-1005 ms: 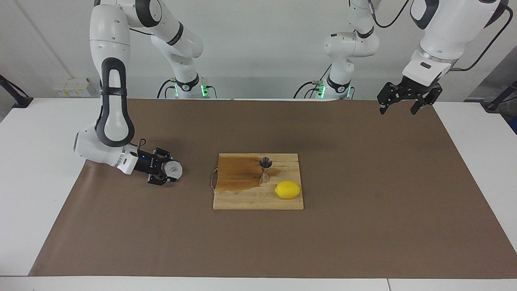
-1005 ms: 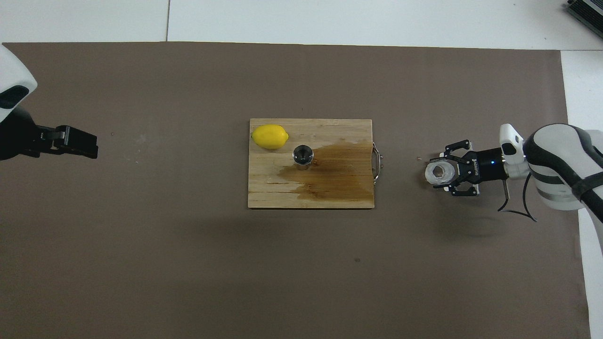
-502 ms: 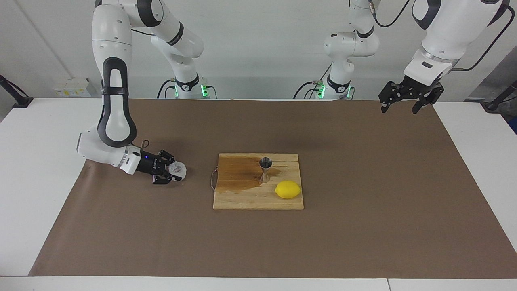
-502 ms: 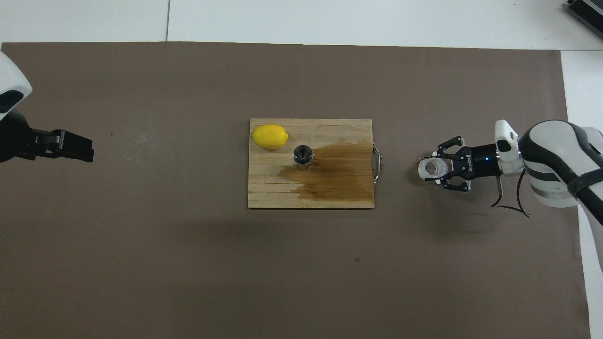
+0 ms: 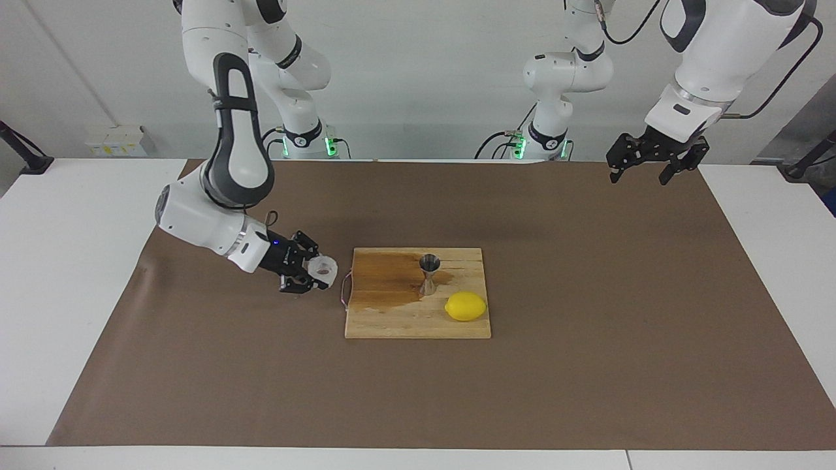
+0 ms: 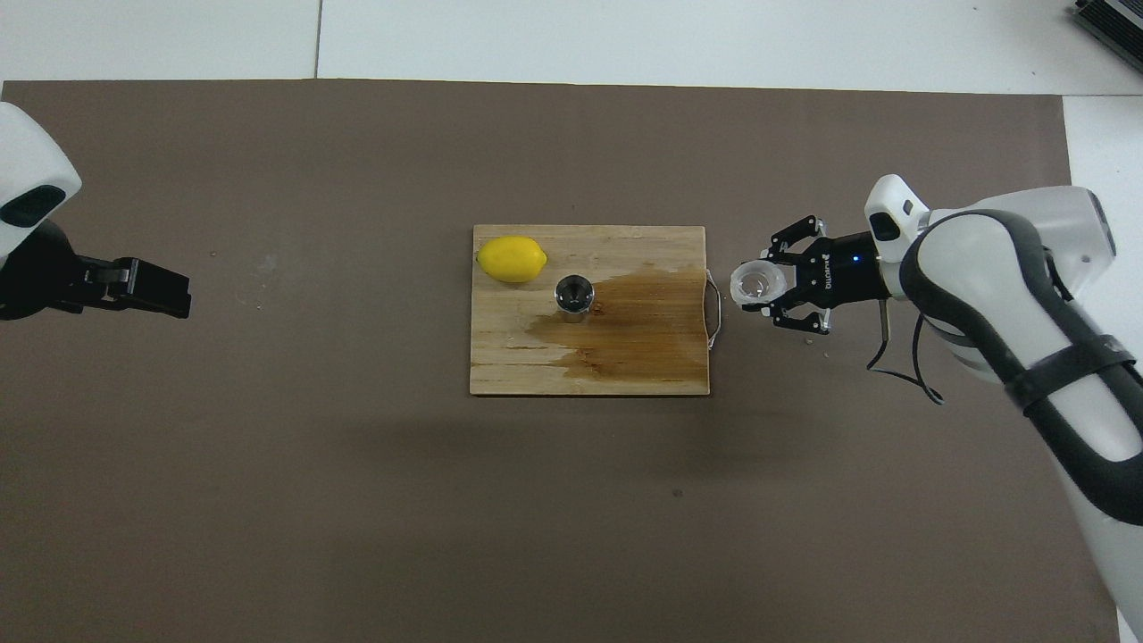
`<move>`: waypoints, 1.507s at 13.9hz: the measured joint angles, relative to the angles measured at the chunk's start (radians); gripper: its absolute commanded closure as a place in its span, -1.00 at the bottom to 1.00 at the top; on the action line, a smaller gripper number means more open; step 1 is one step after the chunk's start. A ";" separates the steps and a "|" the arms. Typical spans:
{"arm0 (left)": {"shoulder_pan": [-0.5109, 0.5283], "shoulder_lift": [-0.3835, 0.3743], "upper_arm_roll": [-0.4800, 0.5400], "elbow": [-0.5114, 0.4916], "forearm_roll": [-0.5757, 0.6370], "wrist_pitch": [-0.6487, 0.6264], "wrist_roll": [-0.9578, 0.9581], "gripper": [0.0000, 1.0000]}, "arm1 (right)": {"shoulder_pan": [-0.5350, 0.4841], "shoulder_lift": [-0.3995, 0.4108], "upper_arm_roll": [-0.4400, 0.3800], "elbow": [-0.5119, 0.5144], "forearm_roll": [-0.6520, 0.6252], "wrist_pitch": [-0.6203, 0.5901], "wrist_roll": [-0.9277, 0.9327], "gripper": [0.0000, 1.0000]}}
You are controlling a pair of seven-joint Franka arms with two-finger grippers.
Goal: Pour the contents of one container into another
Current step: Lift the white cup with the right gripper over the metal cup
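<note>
Right end effector point(image 5: 312, 273): clenched on the cup, held some way above the brown mat, close to the handle end of the cutting board, toward the right arm's end of the desk.
Cup point(image 5: 323, 268): small, whitish and see-through, gripped by its sides; in the overhead view its open mouth point(image 6: 757, 283) faces up, so it sits roughly upright in the grip.
Jigger point(image 5: 429, 274): shiny steel, hourglass-shaped, standing upright on the cutting board, near the middle of the board.
Cutting board point(image 5: 392, 320): wooden, lying flat around the middle of the desk; a dark wet stain covers the part toward the right arm's end and reaches the jigger's foot. A thin wire handle point(image 6: 713, 310) sticks out at that end.
Lemon point(image 5: 466, 306): yellow, on the board just beside the jigger, at the corner farther from the robots, toward the left arm's end.
Left end effector point(image 5: 646, 160): released, fingers spread, empty, waiting high over the desk at the left arm's end, well apart from the board.
Mat point(image 5: 588, 365): brown sheet covering most of the white desk point(image 5: 65, 215).
</note>
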 measured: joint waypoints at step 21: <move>0.001 -0.001 0.007 -0.002 -0.002 0.007 0.000 -1.00 | 0.379 -0.027 0.001 0.130 -0.632 0.132 0.861 0.76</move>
